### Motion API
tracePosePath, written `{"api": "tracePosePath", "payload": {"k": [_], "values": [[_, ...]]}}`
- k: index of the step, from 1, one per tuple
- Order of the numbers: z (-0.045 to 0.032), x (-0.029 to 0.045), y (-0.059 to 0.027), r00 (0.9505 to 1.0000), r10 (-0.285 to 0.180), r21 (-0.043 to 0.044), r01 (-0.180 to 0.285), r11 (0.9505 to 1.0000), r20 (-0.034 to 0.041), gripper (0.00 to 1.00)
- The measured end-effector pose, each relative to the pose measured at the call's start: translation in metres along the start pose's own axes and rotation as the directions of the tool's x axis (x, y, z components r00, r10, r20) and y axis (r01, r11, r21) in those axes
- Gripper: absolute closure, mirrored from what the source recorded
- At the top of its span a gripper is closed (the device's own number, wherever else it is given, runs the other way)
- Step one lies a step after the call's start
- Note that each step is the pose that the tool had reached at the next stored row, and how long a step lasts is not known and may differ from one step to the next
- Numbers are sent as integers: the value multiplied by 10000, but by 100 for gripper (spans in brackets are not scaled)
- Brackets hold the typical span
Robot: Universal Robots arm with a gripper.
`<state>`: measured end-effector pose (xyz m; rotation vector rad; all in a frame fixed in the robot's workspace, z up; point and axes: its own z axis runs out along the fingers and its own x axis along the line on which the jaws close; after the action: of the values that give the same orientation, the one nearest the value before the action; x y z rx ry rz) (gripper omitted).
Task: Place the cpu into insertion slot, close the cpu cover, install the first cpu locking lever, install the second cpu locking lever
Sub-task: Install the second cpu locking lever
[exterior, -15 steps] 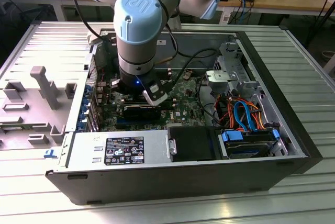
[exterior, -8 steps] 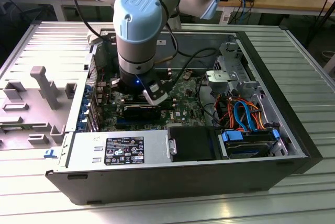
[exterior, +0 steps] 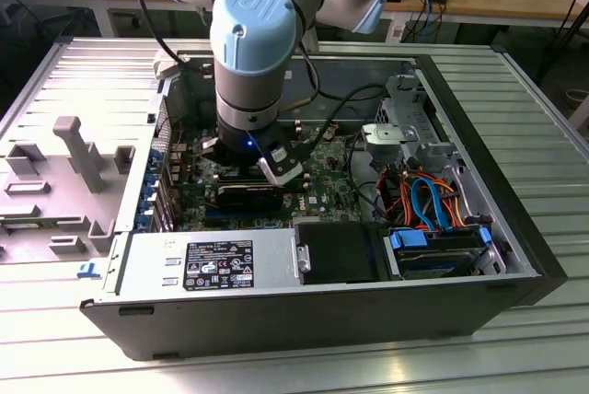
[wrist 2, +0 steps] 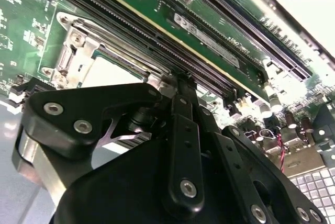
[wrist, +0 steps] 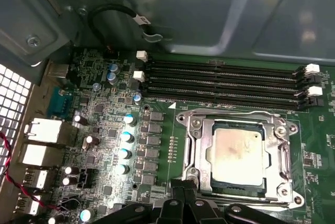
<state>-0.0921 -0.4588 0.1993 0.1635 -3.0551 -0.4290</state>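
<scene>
The cpu [wrist: 234,152], a dull silver-grey square, lies flat in the insertion slot [wrist: 238,188] on the green board. The cpu cover [wrist: 208,153], a silvery frame, lies down around it, and the chip shows through its window. In the second wrist view the cpu [wrist 2: 112,75] and cover [wrist 2: 78,51] sit just beyond my black gripper [wrist 2: 175,85]. Its fingertips are pressed together at the socket's edge, beside the memory slots. In the first wrist view the gripper [wrist: 183,199] hovers at the near rim of the socket. The exterior view shows the gripper [exterior: 247,173] lowered inside the open computer case.
Long black memory slots [wrist: 225,80] run beside the socket. Capacitors [wrist: 124,153] and rear ports [wrist: 44,130] crowd one side. In the exterior view a power supply [exterior: 212,260] and a drive cage with blue and orange cables [exterior: 433,201] fill the case front. A grey fixture [exterior: 78,150] stands outside.
</scene>
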Motion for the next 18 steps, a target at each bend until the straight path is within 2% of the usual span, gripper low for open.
{"api": "tracePosePath", "payload": {"k": [3, 6, 9, 10, 18], "values": [[-40, -26, 10, 10000, -2, -6, 2, 10000, -1, 89], [-48, -75, 6, 10000, 12, -4, -12, 10000, -45, 89], [-53, -149, -2, 9999, 33, -9, -33, 10000, -122, 89], [-57, -211, -7, 9998, 53, -17, -53, 10000, -188, 89], [-70, -386, -24, 9992, 106, -37, -107, 9999, -379, 89]]}}
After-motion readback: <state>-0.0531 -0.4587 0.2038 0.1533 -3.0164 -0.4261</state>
